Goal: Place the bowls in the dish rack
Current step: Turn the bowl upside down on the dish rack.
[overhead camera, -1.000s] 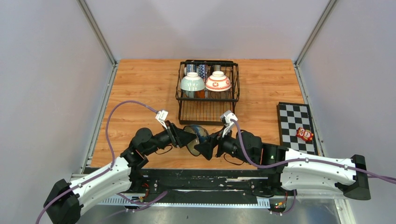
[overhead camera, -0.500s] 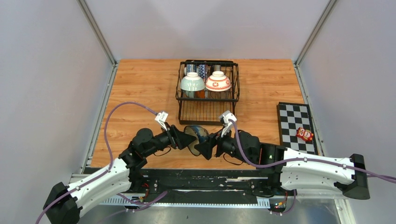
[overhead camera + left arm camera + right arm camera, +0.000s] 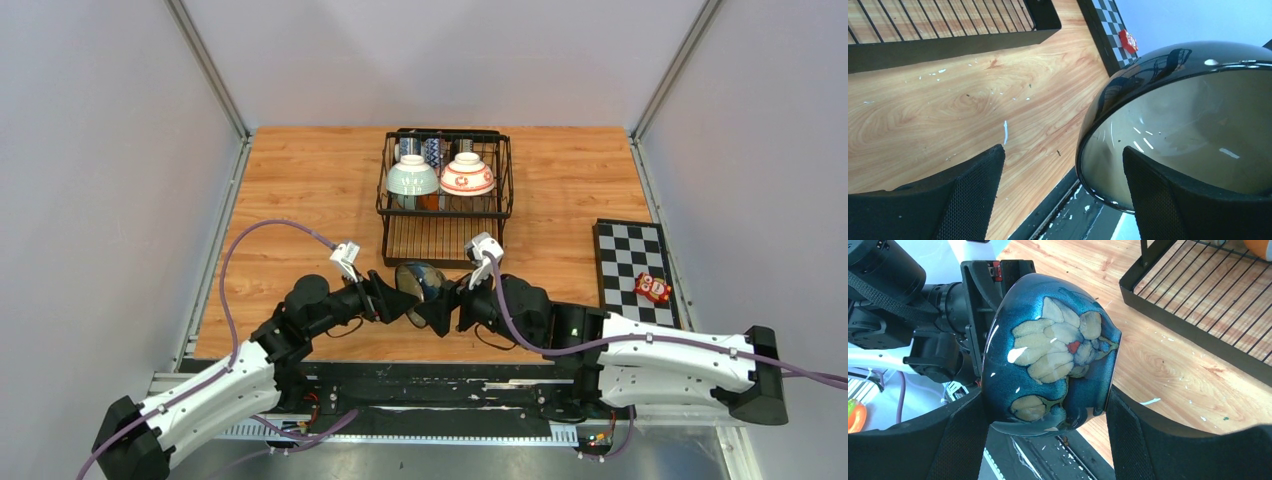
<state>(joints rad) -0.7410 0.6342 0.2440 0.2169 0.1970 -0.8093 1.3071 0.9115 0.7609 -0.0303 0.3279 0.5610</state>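
A dark blue glazed bowl with a pale flower pattern hangs above the near table edge, between the two grippers. My right gripper is shut on it; in the right wrist view the fingers press the bowl at its side and foot. My left gripper is open. In the left wrist view one finger sits before the bowl's grey inside and the other stands well apart. The black wire dish rack holds a celadon bowl and a white-and-red bowl.
Blue-and-white cups stand at the rack's back, and an orange bowl shows under the upper tier. The rack's slotted base lies just beyond the held bowl. A checkered board with a red toy lies at the right.
My left gripper has opened wider, still at the bowl's rim. My right gripper has held the bowl nearly still.
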